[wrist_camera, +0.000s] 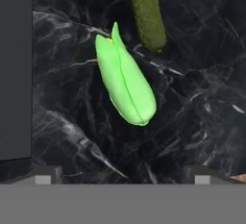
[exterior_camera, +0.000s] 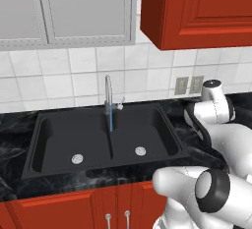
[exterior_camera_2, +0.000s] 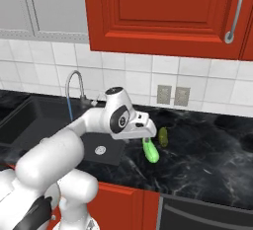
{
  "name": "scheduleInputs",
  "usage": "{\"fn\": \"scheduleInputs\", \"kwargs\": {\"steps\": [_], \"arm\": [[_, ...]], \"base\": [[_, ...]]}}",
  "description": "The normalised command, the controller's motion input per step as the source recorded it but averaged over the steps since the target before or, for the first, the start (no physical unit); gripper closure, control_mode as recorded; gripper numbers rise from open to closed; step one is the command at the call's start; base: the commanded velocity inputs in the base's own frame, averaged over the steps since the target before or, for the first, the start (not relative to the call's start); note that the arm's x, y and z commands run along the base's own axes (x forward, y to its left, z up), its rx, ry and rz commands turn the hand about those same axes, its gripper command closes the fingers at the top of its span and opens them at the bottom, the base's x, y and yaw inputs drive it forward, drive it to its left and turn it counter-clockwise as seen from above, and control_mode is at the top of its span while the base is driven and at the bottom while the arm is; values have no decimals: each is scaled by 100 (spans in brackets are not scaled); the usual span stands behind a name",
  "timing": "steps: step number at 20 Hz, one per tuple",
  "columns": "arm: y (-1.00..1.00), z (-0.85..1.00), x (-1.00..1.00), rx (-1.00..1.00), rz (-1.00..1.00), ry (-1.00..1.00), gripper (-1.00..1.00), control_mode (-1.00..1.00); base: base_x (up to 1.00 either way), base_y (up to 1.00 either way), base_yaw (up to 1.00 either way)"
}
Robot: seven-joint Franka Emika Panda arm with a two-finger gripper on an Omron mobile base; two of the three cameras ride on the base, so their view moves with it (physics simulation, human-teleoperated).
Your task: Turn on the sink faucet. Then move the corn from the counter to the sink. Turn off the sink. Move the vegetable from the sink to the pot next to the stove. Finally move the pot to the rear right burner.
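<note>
The corn (exterior_camera_2: 151, 151) in its bright green husk lies on the black marble counter (exterior_camera_2: 207, 155), just right of the sink (exterior_camera_2: 29, 118). My gripper (exterior_camera_2: 147, 136) hovers directly above it, open, with nothing between the fingers. In the hand view the corn (wrist_camera: 126, 86) lies diagonally ahead of the gripper (wrist_camera: 124, 176), whose two tips stand wide apart. A thin blue stream of water (exterior_camera: 110, 120) runs from the curved faucet (exterior_camera: 108, 93) into the double sink (exterior_camera: 49, 134).
A dark green pickle-like vegetable (exterior_camera_2: 162, 136) lies just behind the corn, also seen as the pickle (wrist_camera: 149, 14) in the hand view. The sink's edge (wrist_camera: 14, 74) is close on the left. Wall outlets (exterior_camera_2: 173, 95) and red cabinets (exterior_camera_2: 163, 17) sit above the counter.
</note>
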Motion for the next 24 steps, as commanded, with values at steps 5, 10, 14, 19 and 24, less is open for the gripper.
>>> {"fn": "scheduleInputs", "kwargs": {"steps": [5, 10, 14, 19, 24], "arm": [[-19, -25, 8, 2, 0, 1, -100, -100], [-24, -18, 9, 1, 0, 1, -100, -100], [-18, -20, 0, 1, 0, 1, -100, -100], [-5, -14, 13, 5, 0, 2, -100, -100], [0, -13, 20, 8, 0, 1, -100, -100]], "base": [[0, 0, 0], [0, 0, 0], [0, 0, 0], [0, 0, 0], [0, 0, 0]]}}
